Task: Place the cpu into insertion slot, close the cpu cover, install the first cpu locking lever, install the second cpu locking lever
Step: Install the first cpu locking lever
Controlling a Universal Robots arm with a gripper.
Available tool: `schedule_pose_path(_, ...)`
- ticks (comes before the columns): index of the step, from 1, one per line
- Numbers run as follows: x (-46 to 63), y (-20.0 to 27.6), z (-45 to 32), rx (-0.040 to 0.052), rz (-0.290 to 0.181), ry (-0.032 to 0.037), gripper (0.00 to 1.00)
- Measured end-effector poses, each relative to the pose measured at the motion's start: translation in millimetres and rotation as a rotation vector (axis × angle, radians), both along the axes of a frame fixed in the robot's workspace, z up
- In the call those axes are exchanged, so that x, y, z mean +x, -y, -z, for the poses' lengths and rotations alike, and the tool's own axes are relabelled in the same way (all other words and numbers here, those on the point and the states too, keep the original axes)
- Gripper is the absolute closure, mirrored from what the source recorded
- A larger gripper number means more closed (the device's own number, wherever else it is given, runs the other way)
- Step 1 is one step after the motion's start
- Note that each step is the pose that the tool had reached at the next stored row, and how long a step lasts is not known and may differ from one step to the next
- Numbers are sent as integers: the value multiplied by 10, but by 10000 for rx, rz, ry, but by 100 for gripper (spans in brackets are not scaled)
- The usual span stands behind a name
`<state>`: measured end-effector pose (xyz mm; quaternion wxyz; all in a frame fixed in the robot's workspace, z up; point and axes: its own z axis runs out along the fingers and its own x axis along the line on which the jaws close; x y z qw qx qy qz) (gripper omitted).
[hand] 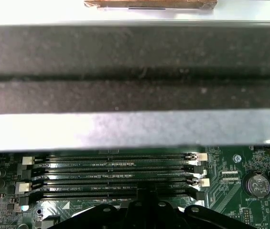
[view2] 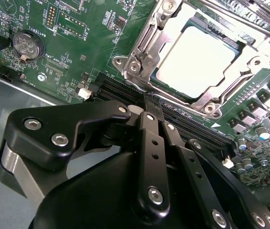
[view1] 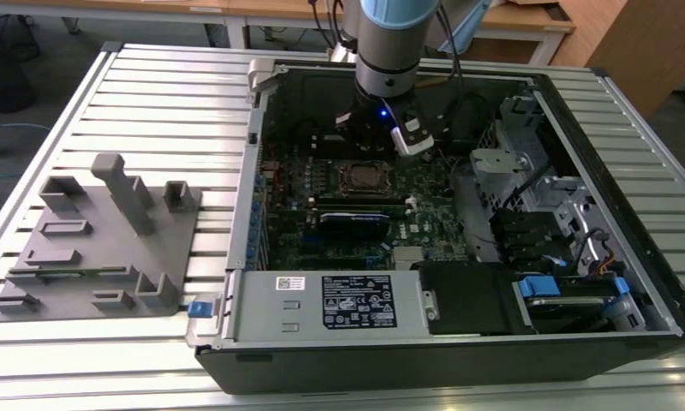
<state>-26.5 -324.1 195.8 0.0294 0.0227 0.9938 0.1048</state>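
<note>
The cpu [view2: 194, 62], a dull silver square, lies in the insertion slot [view2: 221, 40] on the green board. The cpu cover [view2: 146, 45], a thin silvery frame, lies flat around it with the chip showing through its window. Thin wire levers run along the frame's sides; I cannot tell whether they are latched. My gripper [view2: 149, 102] hovers beside the socket's corner, over the long black slots, its black fingers [view2: 153, 143] drawn together with nothing between them. In the exterior view the gripper [view1: 366, 133] hangs inside the open case just behind the insertion slot [view1: 360, 178].
Long black memory slots [hand: 115, 171] lie under the gripper, with the case's wall [hand: 135, 129] just beyond. A coin battery [view2: 28, 45] sits on the board. A black card [view1: 354, 224], the power supply [view1: 331, 308] and a grey fixture tray [view1: 97, 240] stand nearby.
</note>
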Motion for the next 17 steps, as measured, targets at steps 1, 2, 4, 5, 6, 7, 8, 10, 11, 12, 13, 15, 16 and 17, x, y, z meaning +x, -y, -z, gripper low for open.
schedule_pose_path(1, 0, 0, 1, 2, 0, 1, 89)
schedule_pose_path(2, 0, 0, 1, 1, 0, 1, 89)
schedule_pose_path(4, 0, 0, 1, 2, 0, 1, 89)
schedule_pose_path(5, 0, 0, 1, 2, 0, 0, 89)
schedule_pose_path(6, 0, 0, 2, 2, 0, 1, 89)
schedule_pose_path(7, 0, 0, 1, 3, 0, 2, 89)
schedule_pose_path(8, 0, 0, -2, 3, 0, 2, 89)
schedule_pose_path(10, 0, -1, -18, 5, 1, 3, 89)
schedule_pose_path(11, 0, 0, -30, 2, 0, 1, 89)
schedule_pose_path(12, 0, 0, -43, 3, 0, 2, 89)
schedule_pose_path(13, 0, 0, -57, 3, 1, 2, 89)
schedule_pose_path(15, 0, 0, -87, 2, 0, 2, 89)
schedule_pose_path(16, 0, 0, -101, 3, 0, 1, 89)
schedule_pose_path(17, 0, 0, -109, 2, 0, 1, 89)
